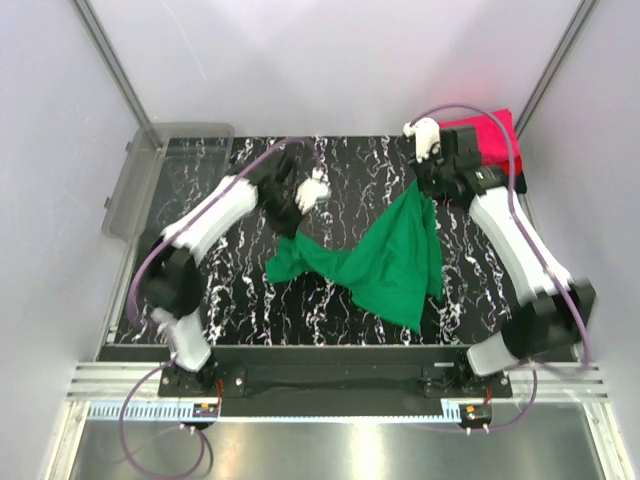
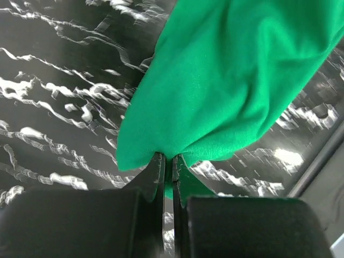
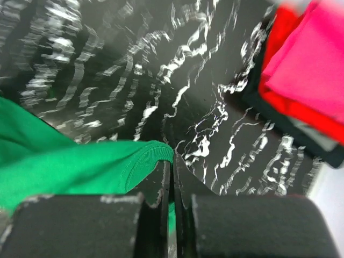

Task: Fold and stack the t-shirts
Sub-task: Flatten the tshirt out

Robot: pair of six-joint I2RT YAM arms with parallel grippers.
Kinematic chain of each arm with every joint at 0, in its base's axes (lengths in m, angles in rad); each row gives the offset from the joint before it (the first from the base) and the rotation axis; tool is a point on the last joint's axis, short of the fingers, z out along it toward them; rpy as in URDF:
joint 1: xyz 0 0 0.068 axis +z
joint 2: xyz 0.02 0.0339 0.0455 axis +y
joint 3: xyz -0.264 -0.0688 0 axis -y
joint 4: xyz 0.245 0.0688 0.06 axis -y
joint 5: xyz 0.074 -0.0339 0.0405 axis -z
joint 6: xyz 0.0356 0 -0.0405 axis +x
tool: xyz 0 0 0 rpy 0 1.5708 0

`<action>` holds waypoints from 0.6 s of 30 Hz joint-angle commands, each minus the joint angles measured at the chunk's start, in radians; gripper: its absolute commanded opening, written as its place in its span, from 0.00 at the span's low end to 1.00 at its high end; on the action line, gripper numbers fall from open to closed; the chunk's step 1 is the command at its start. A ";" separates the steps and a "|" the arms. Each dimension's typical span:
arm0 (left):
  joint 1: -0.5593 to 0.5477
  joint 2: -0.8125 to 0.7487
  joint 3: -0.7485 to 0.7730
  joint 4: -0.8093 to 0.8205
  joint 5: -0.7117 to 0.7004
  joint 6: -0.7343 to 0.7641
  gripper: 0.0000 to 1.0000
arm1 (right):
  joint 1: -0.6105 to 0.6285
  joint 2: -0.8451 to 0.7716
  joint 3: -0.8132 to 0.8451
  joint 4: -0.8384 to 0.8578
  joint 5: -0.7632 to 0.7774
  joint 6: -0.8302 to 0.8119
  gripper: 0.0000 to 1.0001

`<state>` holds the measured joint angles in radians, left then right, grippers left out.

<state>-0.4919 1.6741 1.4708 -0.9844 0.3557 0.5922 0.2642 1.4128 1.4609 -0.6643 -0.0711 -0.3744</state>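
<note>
Green t-shirt [image 1: 395,262] was bunched and wrinkled, slung between both pincers. Left pincer [image 2: 167,160] clamped its 9 o'clock end, right pincer [image 3: 172,160] its 1 o'clock edge.

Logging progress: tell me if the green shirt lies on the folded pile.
No, the green shirt hangs well apart from the pile.

Four t-shirts: green t-shirt [image 1: 395,265], pink [image 3: 317,64], red [image 3: 284,102], black [image 3: 328,155]; one bin [image 1: 130,190]; two claws [image 2: 167,161] [image 3: 173,161]

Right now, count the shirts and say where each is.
4: green shirt stretched between left gripper and right gripper; pink shirt, red shirt, black shirt stacked in the far right corner. Others may hide underneath.
</note>
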 commanded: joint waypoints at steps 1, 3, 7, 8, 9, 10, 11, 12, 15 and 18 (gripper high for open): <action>0.079 0.227 0.274 0.001 0.097 -0.052 0.02 | -0.075 0.156 0.071 0.170 -0.022 -0.021 0.00; 0.101 0.370 0.448 -0.002 0.059 -0.074 0.03 | -0.117 0.313 0.143 0.184 -0.032 -0.029 0.00; 0.115 0.489 0.598 0.003 -0.004 -0.112 0.34 | -0.172 0.494 0.280 0.221 -0.024 -0.096 0.05; 0.116 0.493 0.609 0.009 -0.021 -0.126 0.43 | -0.171 0.546 0.298 0.232 -0.004 -0.116 0.42; 0.116 0.478 0.605 0.022 -0.041 -0.147 0.63 | -0.172 0.560 0.331 0.227 0.023 -0.124 0.52; 0.116 0.463 0.594 0.030 -0.046 -0.156 0.79 | -0.175 0.558 0.334 0.223 0.055 -0.127 0.54; 0.115 0.440 0.559 0.039 -0.049 -0.163 0.99 | -0.190 0.540 0.320 0.215 0.038 -0.133 0.54; 0.115 0.382 0.537 0.046 -0.047 -0.175 0.99 | -0.200 0.464 0.291 0.213 0.002 -0.153 0.54; 0.110 0.276 0.447 0.070 -0.041 -0.193 0.99 | -0.221 0.220 -0.034 0.212 -0.232 -0.332 0.56; 0.098 0.243 0.381 0.069 -0.034 -0.248 0.99 | -0.218 -0.005 -0.289 0.126 -0.435 -0.603 0.55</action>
<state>-0.3817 2.0224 1.8835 -0.9474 0.3199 0.4133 0.0429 1.6516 1.3430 -0.4759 -0.2615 -0.6655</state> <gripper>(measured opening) 0.984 0.552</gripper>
